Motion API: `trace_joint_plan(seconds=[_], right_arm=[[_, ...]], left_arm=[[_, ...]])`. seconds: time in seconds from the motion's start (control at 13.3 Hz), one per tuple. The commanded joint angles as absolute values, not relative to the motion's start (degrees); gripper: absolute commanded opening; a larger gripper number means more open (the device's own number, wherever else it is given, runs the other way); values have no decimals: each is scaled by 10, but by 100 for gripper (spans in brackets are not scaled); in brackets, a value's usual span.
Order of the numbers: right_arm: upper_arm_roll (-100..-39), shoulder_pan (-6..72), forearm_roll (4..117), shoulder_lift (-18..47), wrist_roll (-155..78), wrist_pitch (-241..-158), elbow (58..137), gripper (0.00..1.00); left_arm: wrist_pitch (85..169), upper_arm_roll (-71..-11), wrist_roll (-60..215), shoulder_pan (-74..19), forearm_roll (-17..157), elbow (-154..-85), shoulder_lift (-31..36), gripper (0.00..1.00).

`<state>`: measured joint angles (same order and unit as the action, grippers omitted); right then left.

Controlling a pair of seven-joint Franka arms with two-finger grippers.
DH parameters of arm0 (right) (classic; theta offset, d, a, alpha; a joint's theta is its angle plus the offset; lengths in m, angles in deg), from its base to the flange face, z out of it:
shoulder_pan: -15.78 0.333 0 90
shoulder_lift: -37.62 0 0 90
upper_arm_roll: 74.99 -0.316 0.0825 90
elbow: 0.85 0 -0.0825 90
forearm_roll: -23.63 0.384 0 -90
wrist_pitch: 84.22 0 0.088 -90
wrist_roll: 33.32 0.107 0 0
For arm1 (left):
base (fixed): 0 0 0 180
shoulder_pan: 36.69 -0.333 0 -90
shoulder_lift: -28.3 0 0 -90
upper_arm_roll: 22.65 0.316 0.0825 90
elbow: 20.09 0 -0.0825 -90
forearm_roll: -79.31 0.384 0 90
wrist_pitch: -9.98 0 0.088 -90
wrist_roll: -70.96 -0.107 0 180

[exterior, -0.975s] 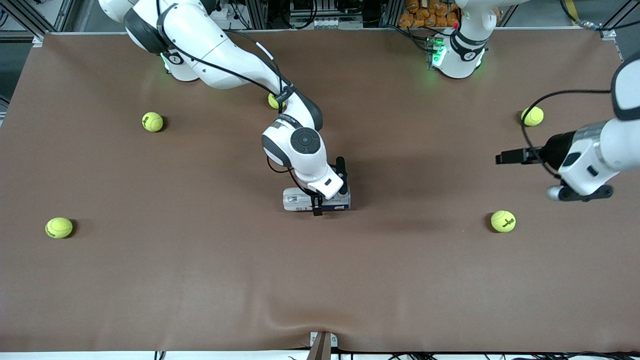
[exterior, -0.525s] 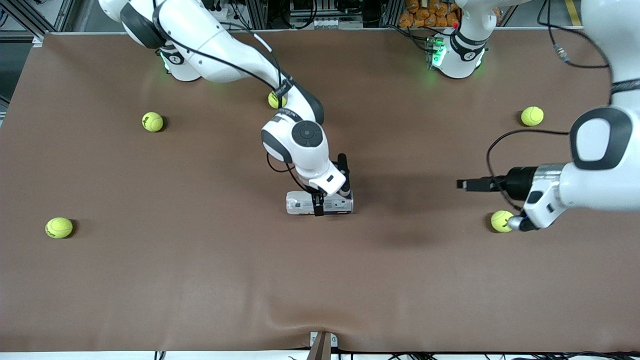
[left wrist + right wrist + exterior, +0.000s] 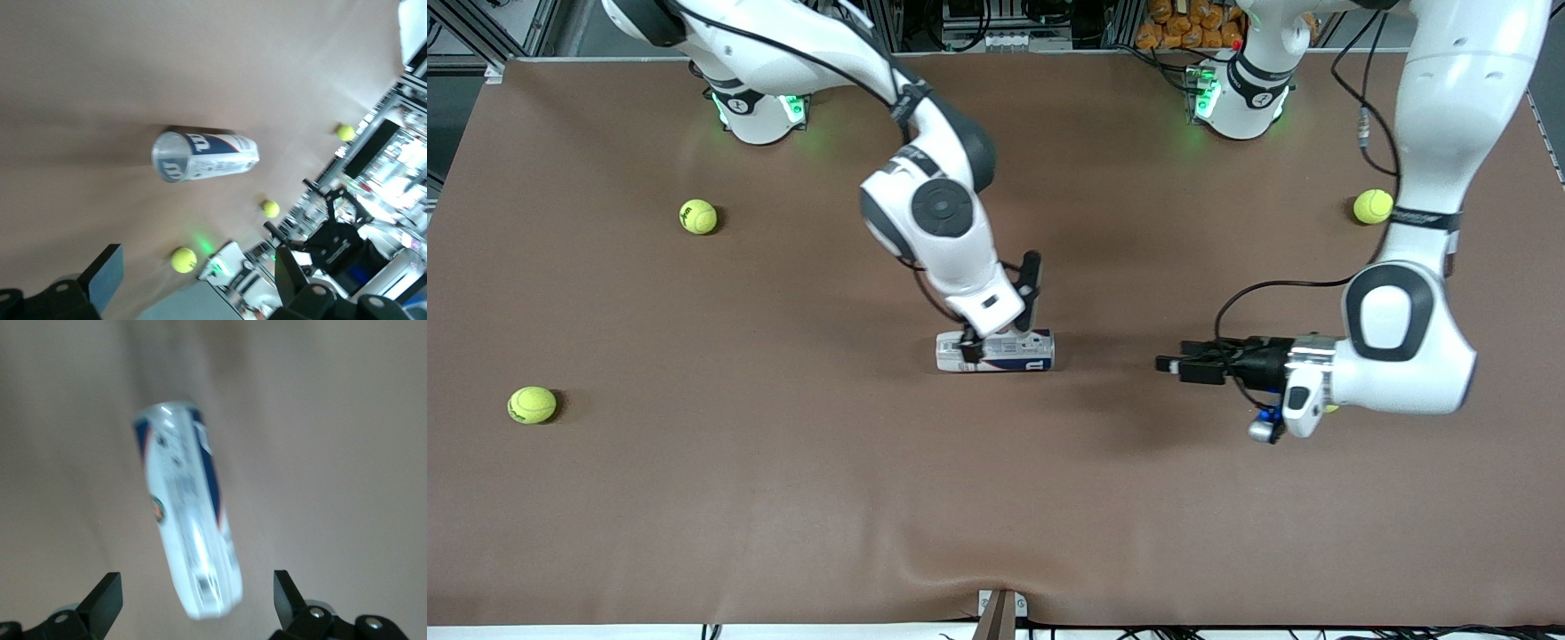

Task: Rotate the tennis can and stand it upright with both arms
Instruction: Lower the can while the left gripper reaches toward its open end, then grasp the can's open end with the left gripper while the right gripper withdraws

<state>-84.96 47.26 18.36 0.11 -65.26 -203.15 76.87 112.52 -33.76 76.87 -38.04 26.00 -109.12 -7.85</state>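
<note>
Since a second ago the right gripper [image 3: 971, 348] has released and risen, jaws spread, above the lying tennis can [image 3: 996, 352], while the open left gripper [image 3: 1167, 364] has swung toward its end and should meet it squarely, level

front: high, facing robots | wrists: near table | shared: tennis can [image 3: 996, 352]

Brown matte table covering [image 3: 694, 498], wrinkled at the camera-side edge. Aluminium frame racks [image 3: 978, 22] with cabling stand along the base-side edge. Diffuse overhead lighting casts soft shadows.
</note>
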Motion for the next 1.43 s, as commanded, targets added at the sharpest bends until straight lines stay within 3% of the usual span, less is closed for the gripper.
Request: trace_joint_plan(seconds=[0.0, 0.3, 0.82, 1.12, 1.35], right_arm=[[-855, 424, 192, 26, -570, -1998, 784, 100], [-848, 340, 186, 55, -521, -1940, 784, 100], [-848, 200, 189, 113, -462, -1865, 786, 100], [-748, 204, 195, 197, -461, -1790, 789, 100], [-736, 173, 196, 264, -459, -1739, 790, 100]], left_arm=[[1161, -338, 726, -359, 179, -1110, -104, 100], [1208, -337, 611, -325, 46, -1161, -125, 100], [1219, -337, 458, -305, -97, -1172, -201, 99], [1230, -337, 418, -297, -130, -1173, -219, 93], [1237, -337, 415, -292, -130, -1176, -218, 85]])
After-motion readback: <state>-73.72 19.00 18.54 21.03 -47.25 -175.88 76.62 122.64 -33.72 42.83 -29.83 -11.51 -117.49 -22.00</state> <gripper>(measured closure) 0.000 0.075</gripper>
